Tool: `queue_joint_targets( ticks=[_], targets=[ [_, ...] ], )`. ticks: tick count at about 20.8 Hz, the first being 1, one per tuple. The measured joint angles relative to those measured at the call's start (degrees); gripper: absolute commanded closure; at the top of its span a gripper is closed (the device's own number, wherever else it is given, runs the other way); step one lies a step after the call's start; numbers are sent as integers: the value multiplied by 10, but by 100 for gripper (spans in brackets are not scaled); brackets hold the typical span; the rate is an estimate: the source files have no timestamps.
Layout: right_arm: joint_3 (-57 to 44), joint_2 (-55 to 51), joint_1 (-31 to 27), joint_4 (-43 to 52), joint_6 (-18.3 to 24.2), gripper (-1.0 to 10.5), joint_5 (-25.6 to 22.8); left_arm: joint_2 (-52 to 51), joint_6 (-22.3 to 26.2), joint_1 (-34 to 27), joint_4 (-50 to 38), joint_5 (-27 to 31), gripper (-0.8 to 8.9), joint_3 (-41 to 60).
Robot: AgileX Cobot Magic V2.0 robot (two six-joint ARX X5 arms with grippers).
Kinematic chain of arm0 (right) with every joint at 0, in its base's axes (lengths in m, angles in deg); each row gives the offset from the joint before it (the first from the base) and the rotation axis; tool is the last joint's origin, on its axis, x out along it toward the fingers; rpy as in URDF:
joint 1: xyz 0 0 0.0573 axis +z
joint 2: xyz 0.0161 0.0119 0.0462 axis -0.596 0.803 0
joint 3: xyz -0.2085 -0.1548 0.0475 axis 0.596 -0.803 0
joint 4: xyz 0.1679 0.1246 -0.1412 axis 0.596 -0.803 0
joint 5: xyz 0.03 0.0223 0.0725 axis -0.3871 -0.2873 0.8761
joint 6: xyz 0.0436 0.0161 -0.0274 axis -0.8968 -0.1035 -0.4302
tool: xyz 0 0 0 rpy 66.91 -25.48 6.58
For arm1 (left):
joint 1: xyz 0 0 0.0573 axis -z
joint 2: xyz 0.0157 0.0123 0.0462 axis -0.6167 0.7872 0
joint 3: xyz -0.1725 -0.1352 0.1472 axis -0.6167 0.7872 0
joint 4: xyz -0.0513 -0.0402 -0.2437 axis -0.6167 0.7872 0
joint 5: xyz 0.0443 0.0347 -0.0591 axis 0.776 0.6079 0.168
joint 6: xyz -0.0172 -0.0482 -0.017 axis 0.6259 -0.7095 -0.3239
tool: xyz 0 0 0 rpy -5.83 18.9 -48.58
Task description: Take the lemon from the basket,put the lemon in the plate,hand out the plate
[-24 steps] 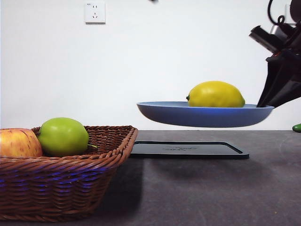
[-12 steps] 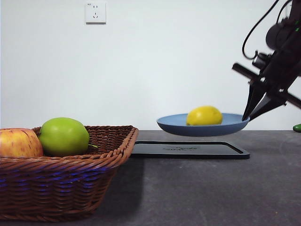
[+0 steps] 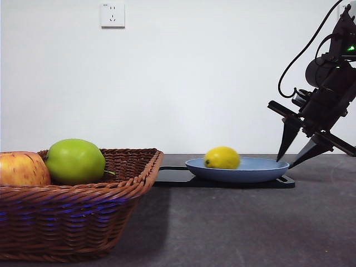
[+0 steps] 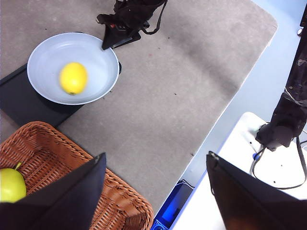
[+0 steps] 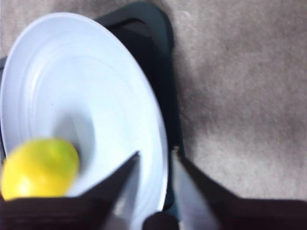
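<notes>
Front view — lemon (image 3: 222,158) in plate (image 3: 261,172), right hand (image 3: 297,158) open astride rim

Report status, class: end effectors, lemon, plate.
Right end effector open, straddling plate rim. Left end effector open, above basket. Lemon on plate, plate on black tray.

From your left gripper (image 4: 153,191), jaws spread wide above the basket (image 4: 57,158), you see the lemon (image 4: 73,78) lying in the plate (image 4: 96,57) on the black tray (image 4: 19,98), right gripper (image 4: 117,38) at its rim.
</notes>
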Motion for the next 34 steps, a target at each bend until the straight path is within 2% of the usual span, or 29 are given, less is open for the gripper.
queue_joint_targets(
  ticks=[4,6,10,12,14,18,20,22,25,28,34],
  targets=[
    [0,-23,-8,-38,19,768,3,9,22,0,-2,23,464,0],
    [0,-69,-9,-81,48,808,3,17,42,0,-7,74,546,0],
    [1,-180,4,-176,105,945,3,48,62,-5,-43,194,777,0],
    [1,-225,29,-229,131,944,-8,60,73,-15,-56,213,808,0],
    [1,-277,64,-283,145,944,-68,68,86,-28,-64,214,807,0],
    [1,-378,164,-301,149,944,-248,69,96,-81,-67,207,807,0],
    [-3,-433,215,-282,145,944,-311,66,96,-114,-64,188,807,0],
    [-21,-489,259,-242,138,944,-360,56,96,-143,-69,146,807,0],
    [-102,-586,319,-146,131,944,-435,17,96,-162,-105,132,807,19],
    [-213,-668,345,-42,129,944,-448,-44,96,-165,-175,132,807,92],
    [-426,-782,356,140,129,944,-449,-239,100,-166,-405,135,807,385]
  ],
)
